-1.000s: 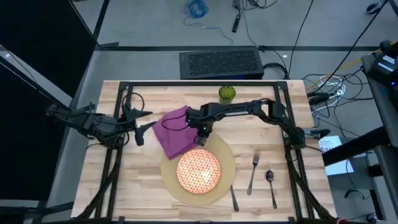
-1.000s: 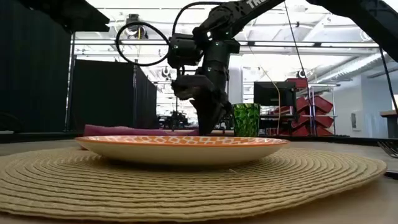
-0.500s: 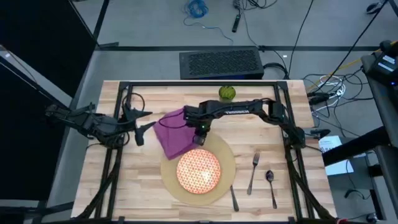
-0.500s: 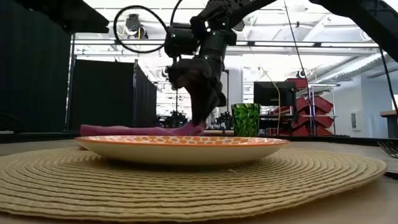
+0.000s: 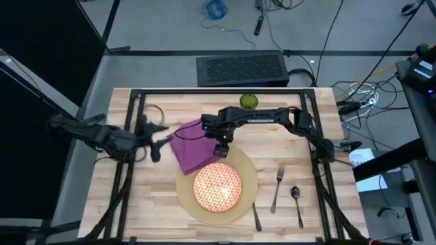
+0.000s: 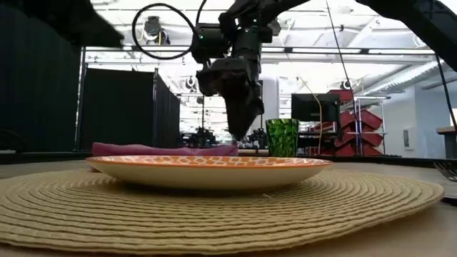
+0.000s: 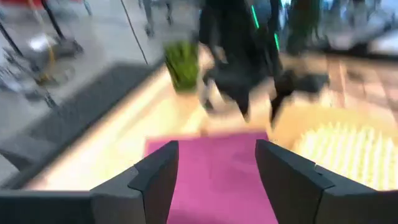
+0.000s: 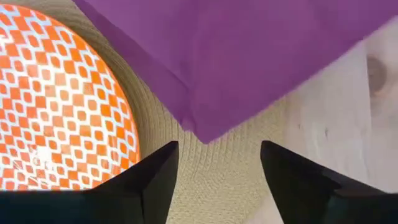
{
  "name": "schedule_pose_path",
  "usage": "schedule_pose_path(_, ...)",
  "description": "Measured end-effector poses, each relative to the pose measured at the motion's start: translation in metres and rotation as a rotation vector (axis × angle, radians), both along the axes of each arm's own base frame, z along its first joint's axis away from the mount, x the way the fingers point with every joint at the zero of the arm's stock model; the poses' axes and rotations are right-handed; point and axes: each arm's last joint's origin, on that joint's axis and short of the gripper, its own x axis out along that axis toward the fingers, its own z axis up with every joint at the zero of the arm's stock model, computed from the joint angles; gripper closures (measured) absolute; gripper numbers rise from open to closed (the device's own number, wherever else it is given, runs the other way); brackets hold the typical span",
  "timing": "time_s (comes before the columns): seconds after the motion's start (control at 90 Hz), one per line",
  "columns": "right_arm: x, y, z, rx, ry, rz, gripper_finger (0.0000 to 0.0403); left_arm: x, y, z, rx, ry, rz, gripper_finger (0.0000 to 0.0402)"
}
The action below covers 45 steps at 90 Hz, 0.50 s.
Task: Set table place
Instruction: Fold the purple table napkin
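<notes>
The right hand (image 5: 220, 151) hangs with fingers spread and empty, pointing down just above the corner of the purple napkin (image 5: 191, 148) that overlaps the mat (image 5: 249, 178) on the counter (image 5: 313, 204). The left hand (image 5: 157, 141), fingers apart, reaches level toward the napkin's left edge.

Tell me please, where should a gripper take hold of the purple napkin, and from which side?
Best at the napkin's corner that lies over the rim of the mat, coming straight down from above. The cloth lies flat, so only an edge or corner can be pinched. The right gripper hangs open just above that corner.
</notes>
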Motion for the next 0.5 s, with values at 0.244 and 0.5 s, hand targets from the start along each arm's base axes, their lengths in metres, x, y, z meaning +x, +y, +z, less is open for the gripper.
schedule_pose_path(0.244, -0.002, -0.017, 0.001, -0.040, -0.010, -0.023, 0.0183, 0.027, -0.018, -0.028, -0.122, 0.133, -0.053, 0.0201)
schedule_pose_path(0.5, -0.025, -0.035, 0.016, -0.091, -0.021, -0.068, 0.0183, 0.028, -0.036, -0.046, -0.144, 0.226, -0.014, 0.0201)
